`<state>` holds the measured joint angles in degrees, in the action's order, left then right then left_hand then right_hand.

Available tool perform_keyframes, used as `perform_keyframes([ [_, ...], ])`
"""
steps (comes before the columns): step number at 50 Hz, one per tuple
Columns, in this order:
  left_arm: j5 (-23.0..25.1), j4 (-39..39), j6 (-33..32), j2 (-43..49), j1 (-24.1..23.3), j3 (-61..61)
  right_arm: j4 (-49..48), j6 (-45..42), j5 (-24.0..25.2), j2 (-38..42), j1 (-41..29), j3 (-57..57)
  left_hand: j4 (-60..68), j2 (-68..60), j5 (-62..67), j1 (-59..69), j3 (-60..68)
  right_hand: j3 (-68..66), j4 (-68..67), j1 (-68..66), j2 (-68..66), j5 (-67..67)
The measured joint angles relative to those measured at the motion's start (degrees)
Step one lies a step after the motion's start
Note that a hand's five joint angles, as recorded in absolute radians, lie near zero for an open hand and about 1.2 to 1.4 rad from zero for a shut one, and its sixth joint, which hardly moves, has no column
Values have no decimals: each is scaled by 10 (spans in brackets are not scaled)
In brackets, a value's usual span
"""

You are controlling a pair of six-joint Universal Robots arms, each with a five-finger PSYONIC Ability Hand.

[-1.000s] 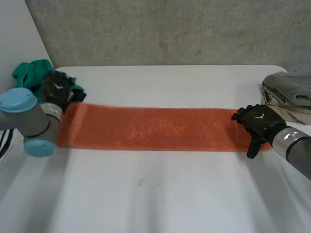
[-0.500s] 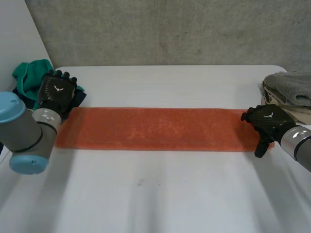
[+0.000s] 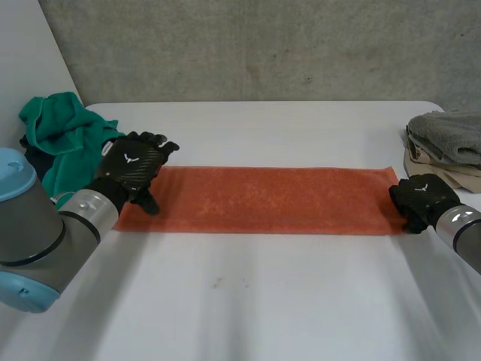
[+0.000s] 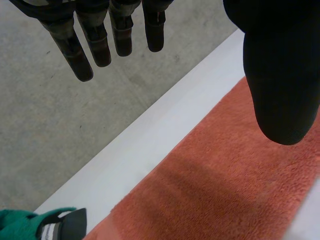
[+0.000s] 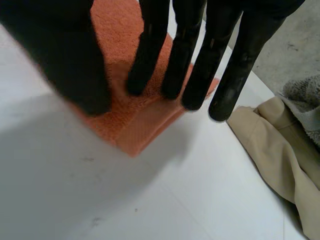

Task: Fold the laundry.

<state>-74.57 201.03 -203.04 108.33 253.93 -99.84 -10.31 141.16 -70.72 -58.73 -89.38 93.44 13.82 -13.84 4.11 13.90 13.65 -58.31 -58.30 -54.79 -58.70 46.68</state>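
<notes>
The orange towel point(image 3: 263, 199) lies flat as one long, narrow strip, running side to side across the middle of the white surface point(image 3: 263, 301).

At its left end is the left hand point(image 3: 134, 167), released. In the left wrist view its fingers point(image 4: 95, 40) stretch out straight and spread past the towel's far edge, and the thumb point(image 4: 277, 70) stands apart above the orange pile point(image 4: 215, 190). Nothing is pinched between them. Whether the palm touches the cloth, I cannot tell.

At the other end, the right hand point(image 3: 421, 201) sits on the towel's right edge, with the grey arm coming in from the near right. In its own wrist view the fingers point(image 5: 195, 45) come down straight. Most of the tips rest on the end of the towel point(image 5: 135, 125) near its corner, while the outermost one hangs just past the edge over bare surface point(image 5: 100, 200). The thumb point(image 5: 65, 55) sits on the cloth apart from them. That makes it a flat, relaxed press with nothing gripped.

A crumpled green cloth point(image 3: 64, 139) is heaped at the far left corner, near the left hand and clear of the towel. On the right edge a grey towel point(image 3: 447, 135) is piled on top of a beige cloth point(image 3: 443, 174), just beside the right hand, and the beige folds point(image 5: 280, 155) lie near its fingertips.
</notes>
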Motion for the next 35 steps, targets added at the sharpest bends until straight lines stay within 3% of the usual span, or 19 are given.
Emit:
perform_keyframes([
  [3, 1, -1, -1, -5, -5, -1, -8, -4, -5, 6, 3, -6, 0, 0, 0, 0, 0, -95, -95, -66, -89, 95],
  [11, -2, 0, -2, -29, -8, -5, -12, -8, -10, -6, 42, -11, 0, 0, 0, 0, 0, -96, -99, -66, -89, 96],
  [18, -3, 0, -2, -48, -6, -7, -6, -13, 13, -20, 107, -7, 0, 0, 0, 0, 0, -96, -99, -66, -89, 96],
  [19, -3, 0, -2, -50, -6, -7, 0, -17, 39, -23, 124, -2, 0, 0, 0, 0, 0, 38, 37, 48, 44, -12],
  [20, -3, 0, -1, -50, -6, -8, 2, -18, 46, -23, 126, -1, 0, 0, 0, 0, 0, 38, 37, 48, 44, -12],
  [21, -3, 0, -1, -51, -6, -8, 8, -19, 72, -25, 133, 4, 0, 0, 0, 0, 0, 173, 165, 163, 177, -138],
  [24, -3, 0, 3, -51, -7, -12, 28, -20, 132, -27, 141, 12, 0, 0, 0, 0, 0, 264, 261, 248, 268, -240],
  [29, -2, 0, 15, -51, -10, -19, 60, -16, 204, -27, 141, 15, 0, 0, 0, 0, 0, 280, 276, 260, 279, -260],
  [35, -2, 1, 24, -50, -13, -22, 74, -15, 226, -8, 125, 5, 0, 0, 0, 0, 0, 273, 274, 256, 276, -256],
])
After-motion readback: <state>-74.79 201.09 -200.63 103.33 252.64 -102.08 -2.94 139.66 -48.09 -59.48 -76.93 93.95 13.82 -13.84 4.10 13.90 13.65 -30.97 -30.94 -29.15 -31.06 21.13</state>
